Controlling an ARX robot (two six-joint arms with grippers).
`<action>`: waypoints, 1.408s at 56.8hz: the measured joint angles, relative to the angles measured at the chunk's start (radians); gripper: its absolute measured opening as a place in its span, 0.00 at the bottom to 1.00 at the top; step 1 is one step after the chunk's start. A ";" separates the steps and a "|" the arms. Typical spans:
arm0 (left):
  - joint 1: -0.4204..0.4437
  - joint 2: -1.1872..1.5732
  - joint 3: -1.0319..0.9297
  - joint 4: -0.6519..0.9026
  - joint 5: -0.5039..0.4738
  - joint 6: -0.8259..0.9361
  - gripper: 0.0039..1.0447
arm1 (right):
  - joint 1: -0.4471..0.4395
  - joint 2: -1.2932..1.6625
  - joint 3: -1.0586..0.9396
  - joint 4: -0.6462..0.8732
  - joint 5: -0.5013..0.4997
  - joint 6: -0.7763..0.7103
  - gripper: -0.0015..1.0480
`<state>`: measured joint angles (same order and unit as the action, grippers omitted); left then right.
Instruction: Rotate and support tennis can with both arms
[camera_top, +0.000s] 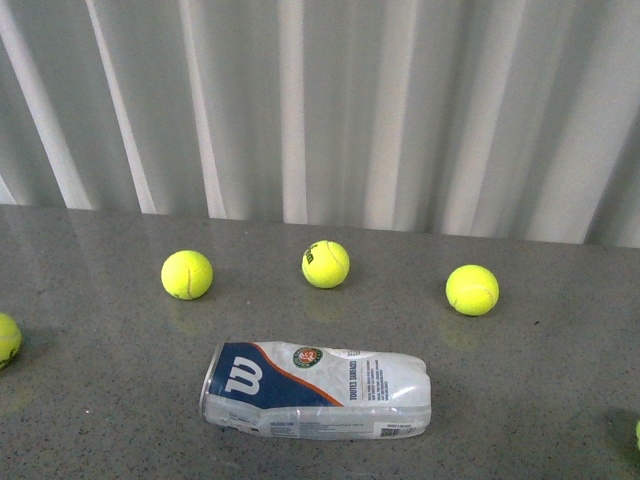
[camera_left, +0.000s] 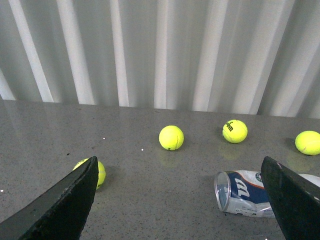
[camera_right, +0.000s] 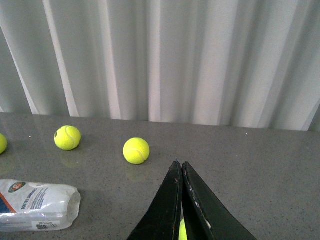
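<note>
Here tennis can lies empty; left end effector wide, right end effector closed.

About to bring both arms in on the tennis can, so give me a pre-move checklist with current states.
1. Tennis can lying on its side, untouched: ok.
2. Left gripper open: ok.
3. Right gripper open: not ok, it is shut.
4. Either gripper visible in front view: not ok, neither shows.
5. Tennis balls behind the can, apart from it: ok.
</note>
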<state>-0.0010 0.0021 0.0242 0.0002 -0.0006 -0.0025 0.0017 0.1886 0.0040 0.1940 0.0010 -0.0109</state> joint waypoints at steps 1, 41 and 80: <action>0.000 0.000 0.000 0.000 0.000 0.000 0.94 | 0.000 -0.004 0.000 -0.005 0.000 0.000 0.03; 0.000 -0.001 0.000 0.000 0.000 0.000 0.94 | 0.000 -0.183 0.000 -0.193 0.000 0.000 0.23; -0.069 1.513 0.644 0.554 0.126 0.124 0.94 | 0.000 -0.184 0.000 -0.193 -0.002 0.002 0.93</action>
<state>-0.0700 1.5150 0.6678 0.5545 0.1257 0.1219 0.0013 0.0044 0.0044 0.0006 -0.0013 -0.0093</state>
